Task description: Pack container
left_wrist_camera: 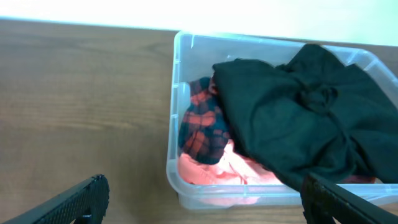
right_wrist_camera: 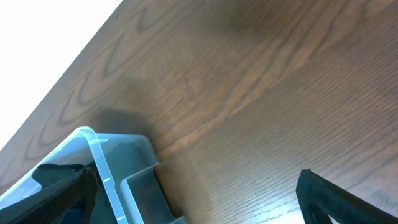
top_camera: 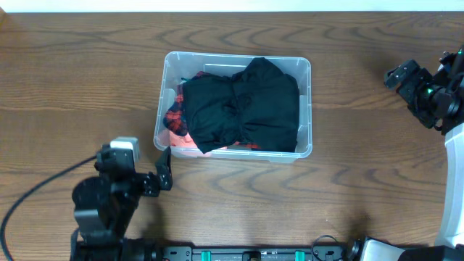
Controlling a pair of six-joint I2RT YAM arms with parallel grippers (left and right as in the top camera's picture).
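- Near edge: dark rail [top_camera: 254, 254] w/ green bits runs along the front of the tabletop [top_camera: 80, 80], which is brown wood grain.
- Near left: left arm [top_camera: 109, 196], black, w/ a pale block on its far side.
- Left jaws are wide apart, nothing btwn them. One finger [left_wrist_camera: 74, 202] sits low left and the other low right in the wrist view, aimed at the near-left corner of the container [top_camera: 161, 109]. The tip is well above the height of that corner; it doesn't touch.
- Centre: the container is a clear plastic bin w/ rounded corners and a thick rim, upright on the tabletop, long side running left-right.
- Inside, left end: red-black plaid cloth [top_camera: 174, 114], and nearer than it a pink cloth [top_camera: 183, 142] against the near wall.
- On top: black garment [top_camera: 243, 105], crumpled, covers most of the bin from centre to right end and lies over the plaid and pink.
- Far right: right arm [top_camera: 428, 90], well apart from the container, over bare wood.
- Right jaws are wide apart, empty. Fingers [right_wrist_camera: 336, 202] show at the low corners of the wrist view, w/ one corner of the container low left there.
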